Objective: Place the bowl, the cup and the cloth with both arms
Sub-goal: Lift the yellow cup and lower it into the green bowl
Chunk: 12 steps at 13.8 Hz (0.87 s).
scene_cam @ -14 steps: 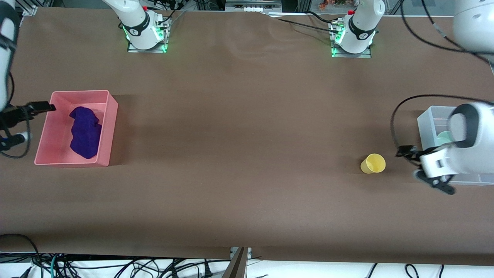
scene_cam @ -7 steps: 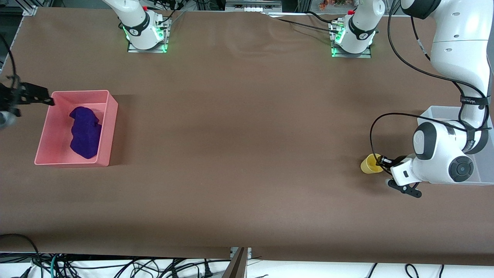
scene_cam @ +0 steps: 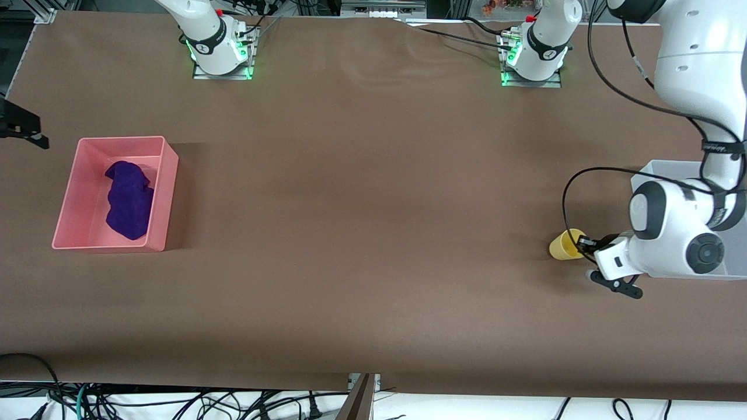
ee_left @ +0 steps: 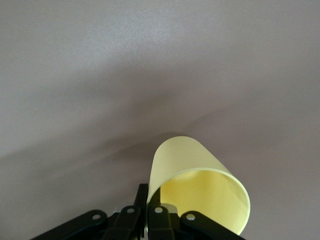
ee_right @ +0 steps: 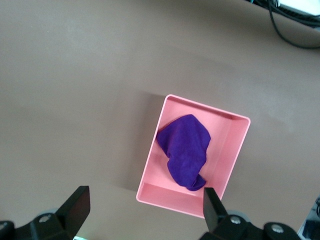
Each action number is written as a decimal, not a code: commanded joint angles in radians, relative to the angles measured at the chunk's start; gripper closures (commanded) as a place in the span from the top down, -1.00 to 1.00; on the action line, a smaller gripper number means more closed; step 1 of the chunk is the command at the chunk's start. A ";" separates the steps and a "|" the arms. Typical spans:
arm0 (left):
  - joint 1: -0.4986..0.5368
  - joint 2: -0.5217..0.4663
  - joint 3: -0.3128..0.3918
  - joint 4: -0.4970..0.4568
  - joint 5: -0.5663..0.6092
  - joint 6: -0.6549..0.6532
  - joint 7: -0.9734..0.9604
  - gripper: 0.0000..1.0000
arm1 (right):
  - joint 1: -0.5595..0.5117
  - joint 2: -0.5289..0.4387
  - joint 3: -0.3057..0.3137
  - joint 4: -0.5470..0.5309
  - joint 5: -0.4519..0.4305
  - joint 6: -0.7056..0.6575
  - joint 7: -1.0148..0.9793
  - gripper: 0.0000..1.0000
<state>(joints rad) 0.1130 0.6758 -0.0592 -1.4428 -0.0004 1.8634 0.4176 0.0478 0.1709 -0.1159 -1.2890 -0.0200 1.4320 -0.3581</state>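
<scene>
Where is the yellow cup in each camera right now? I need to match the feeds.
Front view: the yellow cup lies at the left arm's end of the table, against the left gripper.
Left wrist view: the cup fills the lower middle, its rim between the gripper's fingers.
Right wrist view: not in it; only the pink bin with the cloth.
Shared landmark: the left gripper at the cup's rim.

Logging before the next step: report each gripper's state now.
Left gripper: shut on the cup rim.
Right gripper: open, holding nothing, above the table.
</scene>
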 commanded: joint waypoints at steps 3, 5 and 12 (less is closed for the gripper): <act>0.043 -0.171 0.022 0.028 0.144 -0.205 0.131 -1.00 | -0.025 -0.076 0.076 -0.088 -0.023 -0.036 0.232 1.00; 0.124 -0.179 0.024 0.031 0.220 -0.204 0.318 -1.00 | -0.025 -0.077 0.102 -0.085 -0.023 -0.060 0.243 1.00; 0.359 -0.050 0.019 -0.013 0.263 0.061 0.657 -1.00 | -0.019 -0.057 0.140 -0.079 -0.074 -0.074 0.252 1.00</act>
<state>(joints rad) 0.4558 0.5784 -0.0257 -1.4579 0.2471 1.8666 1.0188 0.0414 0.1267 0.0135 -1.3498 -0.0766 1.3526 -0.1161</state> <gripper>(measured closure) 0.965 0.000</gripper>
